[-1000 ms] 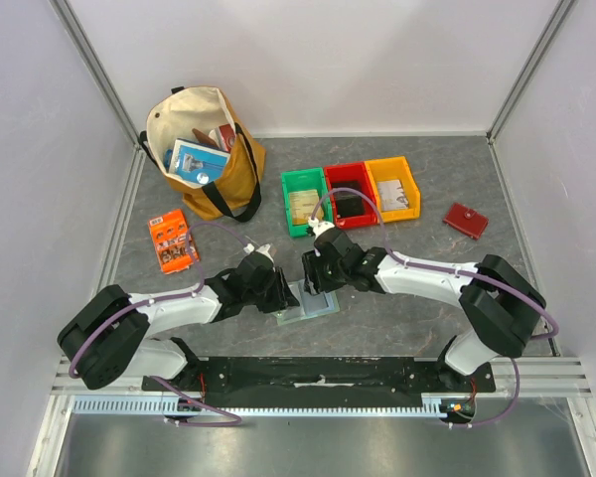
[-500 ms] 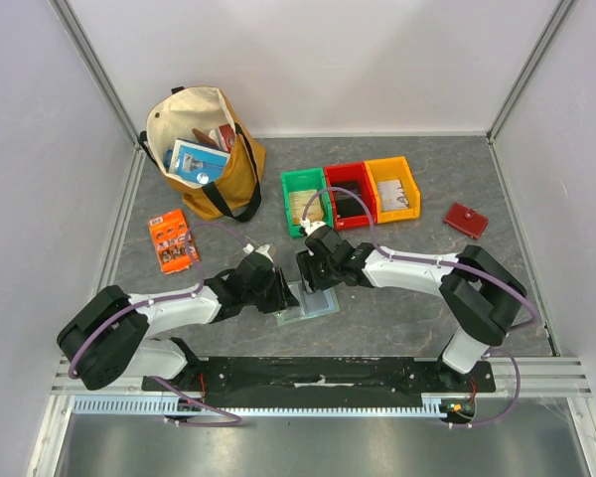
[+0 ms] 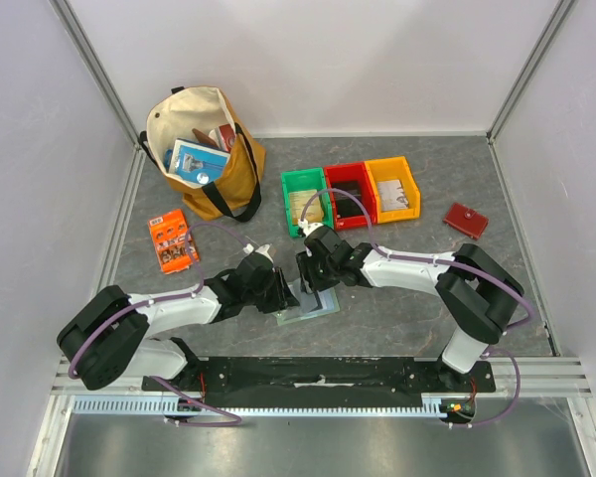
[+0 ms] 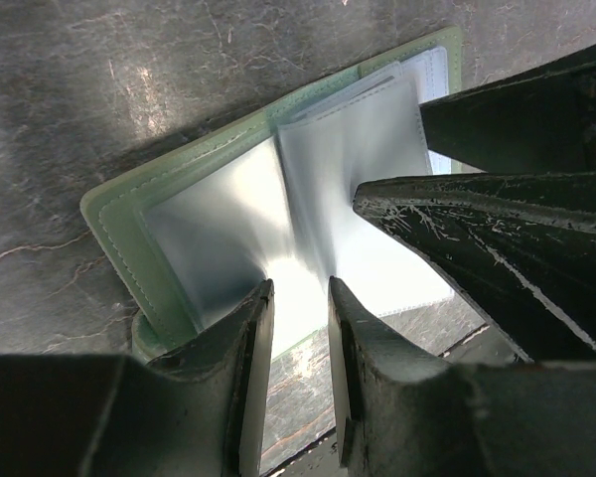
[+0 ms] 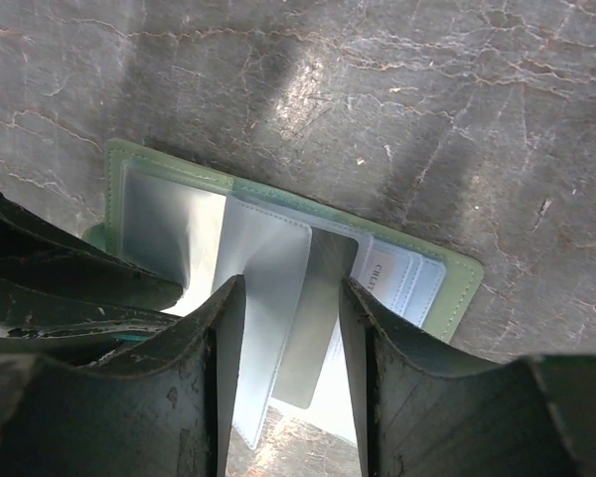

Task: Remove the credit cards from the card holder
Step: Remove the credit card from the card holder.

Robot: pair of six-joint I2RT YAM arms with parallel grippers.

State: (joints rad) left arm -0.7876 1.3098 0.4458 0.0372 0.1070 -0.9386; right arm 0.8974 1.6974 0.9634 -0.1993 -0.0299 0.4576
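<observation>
1. At the surface's near middle, the card holder lies open; searching for cards.
2. Left hand: a slit apart, holding nothing, seemingly pinning it.
3. Right hand, wider apart and empty, straddles a clear sleeve; next, pinch a card's edge.

Tote bag, red wallet

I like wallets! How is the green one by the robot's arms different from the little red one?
The green wallet lies open, its clear pockets showing; the red wallet looks shut. The green one sits under the left gripper and right gripper; the red one lies alone, far to the right. Both are small, flat and on the grey table.
</observation>
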